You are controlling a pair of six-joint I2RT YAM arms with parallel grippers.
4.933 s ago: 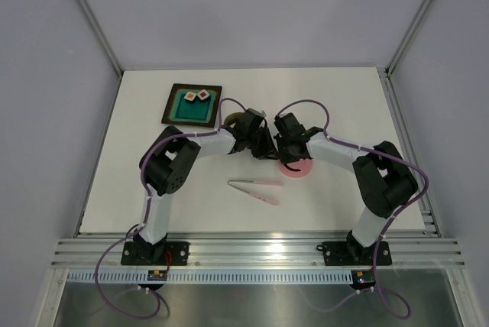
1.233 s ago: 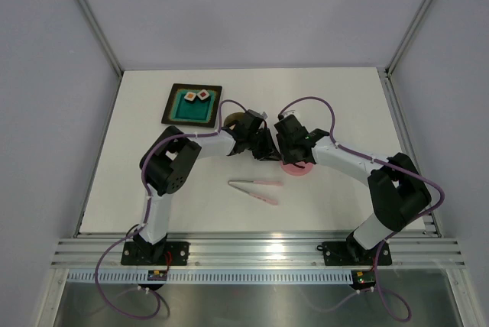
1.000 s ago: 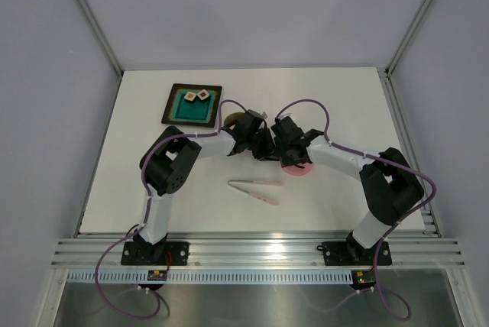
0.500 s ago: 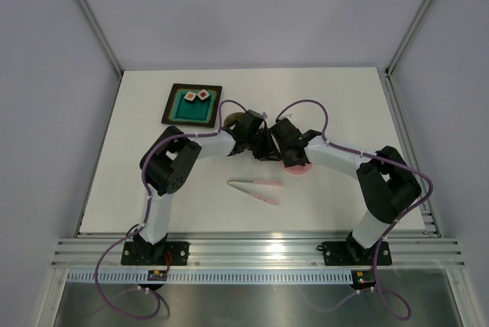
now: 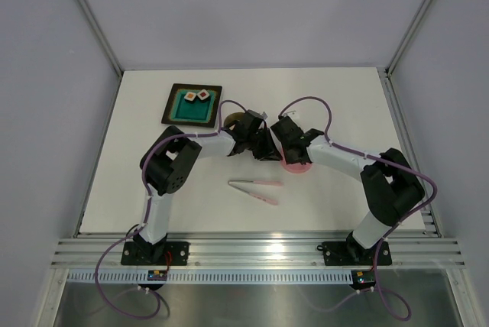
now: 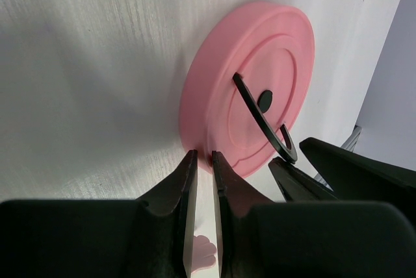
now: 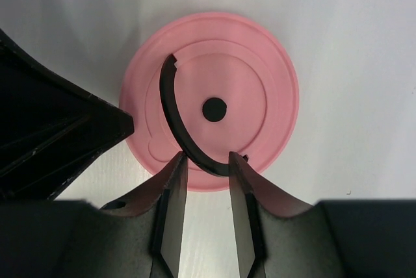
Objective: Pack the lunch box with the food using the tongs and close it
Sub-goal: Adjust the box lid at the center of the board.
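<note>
Nothing looks packed yet: food [image 5: 204, 95] sits in the tray [image 5: 170, 105], tongs [image 5: 257, 188] lie on the counter [image 5: 336, 105], the right hand [image 7: 205, 158], fingers apart, straddles the lid [image 7: 260, 96] handle [image 7: 170, 109], and the left hand [image 6: 202, 154], nearly closed, perhaps pinches its rim.

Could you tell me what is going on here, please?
Both arms are working on the pink lid. The left gripper pinches its rim, and the right gripper stands open astride the black handle. The tongs lie untouched on the table, and two pieces of food sit on the tray.
</note>
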